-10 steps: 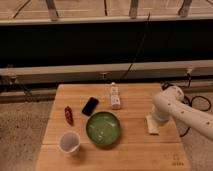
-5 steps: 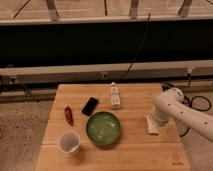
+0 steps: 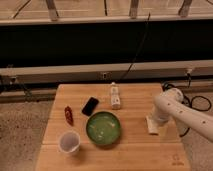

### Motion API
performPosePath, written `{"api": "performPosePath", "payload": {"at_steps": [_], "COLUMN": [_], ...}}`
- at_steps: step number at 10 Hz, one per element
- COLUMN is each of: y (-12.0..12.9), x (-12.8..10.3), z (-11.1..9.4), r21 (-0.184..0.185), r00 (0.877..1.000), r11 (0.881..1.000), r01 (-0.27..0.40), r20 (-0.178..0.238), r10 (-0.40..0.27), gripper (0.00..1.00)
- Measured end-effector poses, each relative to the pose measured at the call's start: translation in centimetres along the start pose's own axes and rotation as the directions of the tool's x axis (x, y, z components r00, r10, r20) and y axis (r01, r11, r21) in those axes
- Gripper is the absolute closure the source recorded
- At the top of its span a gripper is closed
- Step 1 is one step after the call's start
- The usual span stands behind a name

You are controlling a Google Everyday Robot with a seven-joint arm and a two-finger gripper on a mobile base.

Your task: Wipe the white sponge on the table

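Observation:
The white sponge [image 3: 152, 125] lies flat on the right side of the light-brown wooden table [image 3: 135, 150], partly covered by my arm. My gripper [image 3: 156, 118] comes in from the right and sits right over the sponge, at its upper end. The white arm segment hides the fingers. A small dark mark [image 3: 176, 162] shows near the table's front right corner.
A green bowl [image 3: 103, 128] stands mid-table. A white bottle lies behind it, a black phone [image 3: 90, 106] to its left, a red object [image 3: 68, 114] further left, and a clear cup [image 3: 69, 142] at front left. A dark wall and cables run behind.

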Motion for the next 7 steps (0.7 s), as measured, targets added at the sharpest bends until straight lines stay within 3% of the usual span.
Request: {"api": "performPosePath", "payload": {"at_steps": [7], "y": [-0.47], "x": [0.06], "z": [1.16], "r21": [-0.018], "r00": [1.0], "r11": [0.999], "r01": [-0.028], "r20": [0.011], "r10": [0.028], "gripper": [0.2]}}
